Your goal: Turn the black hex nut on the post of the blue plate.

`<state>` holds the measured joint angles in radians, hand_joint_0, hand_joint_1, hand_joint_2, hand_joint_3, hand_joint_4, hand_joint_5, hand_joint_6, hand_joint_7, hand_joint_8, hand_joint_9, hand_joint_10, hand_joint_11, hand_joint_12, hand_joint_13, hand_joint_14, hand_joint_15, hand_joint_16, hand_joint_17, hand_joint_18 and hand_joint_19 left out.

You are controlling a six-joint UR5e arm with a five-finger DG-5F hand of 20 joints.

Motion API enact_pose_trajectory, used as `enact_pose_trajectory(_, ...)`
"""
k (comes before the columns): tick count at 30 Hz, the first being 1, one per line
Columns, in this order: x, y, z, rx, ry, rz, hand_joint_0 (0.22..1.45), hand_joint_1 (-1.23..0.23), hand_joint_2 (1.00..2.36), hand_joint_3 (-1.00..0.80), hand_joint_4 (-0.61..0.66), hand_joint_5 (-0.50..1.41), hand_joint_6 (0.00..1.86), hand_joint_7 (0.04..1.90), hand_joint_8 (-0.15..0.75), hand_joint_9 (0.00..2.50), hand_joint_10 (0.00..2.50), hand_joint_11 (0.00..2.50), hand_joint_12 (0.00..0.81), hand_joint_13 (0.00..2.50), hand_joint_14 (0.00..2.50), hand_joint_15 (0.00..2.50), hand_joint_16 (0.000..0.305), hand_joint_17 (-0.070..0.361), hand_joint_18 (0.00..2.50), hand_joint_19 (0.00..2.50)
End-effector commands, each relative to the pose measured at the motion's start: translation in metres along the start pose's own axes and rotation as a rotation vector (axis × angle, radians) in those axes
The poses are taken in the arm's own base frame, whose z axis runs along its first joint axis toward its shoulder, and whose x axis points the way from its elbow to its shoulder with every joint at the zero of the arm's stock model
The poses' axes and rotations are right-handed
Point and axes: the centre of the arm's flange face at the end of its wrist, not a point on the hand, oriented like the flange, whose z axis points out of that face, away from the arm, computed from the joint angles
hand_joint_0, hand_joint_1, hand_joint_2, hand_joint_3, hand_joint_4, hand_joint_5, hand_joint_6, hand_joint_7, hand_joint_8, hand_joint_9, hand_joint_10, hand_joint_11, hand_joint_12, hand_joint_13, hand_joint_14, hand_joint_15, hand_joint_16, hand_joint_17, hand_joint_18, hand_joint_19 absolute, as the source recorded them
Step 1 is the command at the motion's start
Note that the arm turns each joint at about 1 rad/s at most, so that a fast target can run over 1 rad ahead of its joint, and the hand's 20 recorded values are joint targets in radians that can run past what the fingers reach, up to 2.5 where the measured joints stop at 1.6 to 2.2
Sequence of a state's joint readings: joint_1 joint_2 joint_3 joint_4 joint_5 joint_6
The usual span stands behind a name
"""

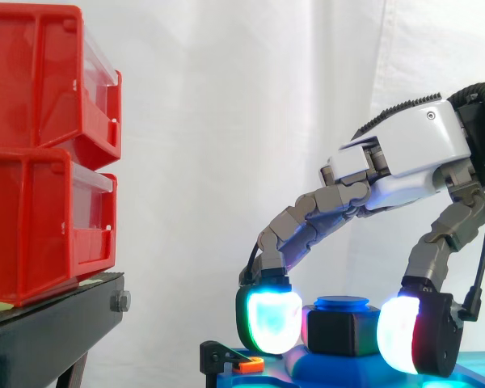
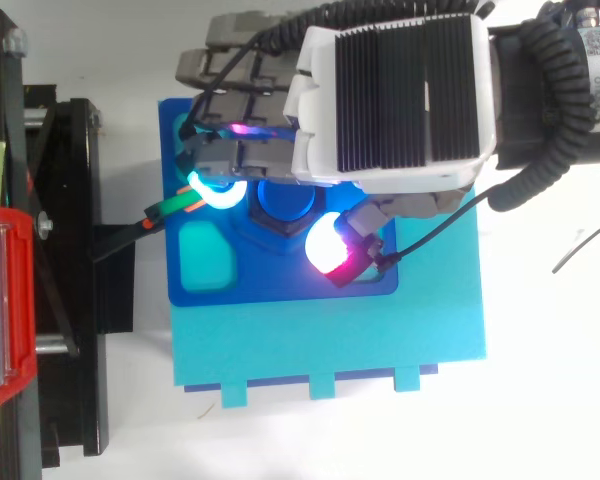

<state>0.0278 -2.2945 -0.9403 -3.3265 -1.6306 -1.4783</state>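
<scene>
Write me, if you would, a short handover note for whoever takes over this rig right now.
Hand: curled down over the post, its glowing pads on opposite sides of the black hex nut, pinching it.
Things: the nut sits on the blue post of the blue plate, which lies on a lighter cyan base. The red bins on the black stand are off to one side.
Done: nut grasped.
Left: the turn itself; how far along it is cannot be told.

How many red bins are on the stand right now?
2. The upper red bin is stacked on the lower red bin, which rests on the black stand. Others may be hidden beyond the frame.
</scene>
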Motion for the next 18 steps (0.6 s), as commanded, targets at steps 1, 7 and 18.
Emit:
enact_pose_trajectory(1, -0.001, 0.000, 0.000, -0.002, -0.003, -0.008, 0.43, -0.75, 1.00, -0.50, 0.17, -0.26, 0.50, 0.83, 0.260, 0.30, 0.01, 0.24, 0.410, 0.26, 0.00, 0.04, 0.064, 0.143, 0.20, 0.06)
enact_pose_trajectory(7, -0.018, 0.007, 0.001, -0.011, -0.039, -0.013, 0.41, -0.64, 1.00, -0.50, 0.17, -0.28, 0.50, 0.81, 0.263, 0.24, 0.01, 0.23, 0.415, 0.21, 0.00, 0.05, 0.066, 0.148, 0.13, 0.08)
enact_pose_trajectory(18, -0.033, 0.012, -0.020, -0.005, 0.057, -0.010, 0.40, -0.59, 1.00, -0.50, 0.17, -0.27, 0.50, 0.80, 0.266, 0.23, 0.01, 0.22, 0.416, 0.20, 0.00, 0.05, 0.066, 0.149, 0.11, 0.08)
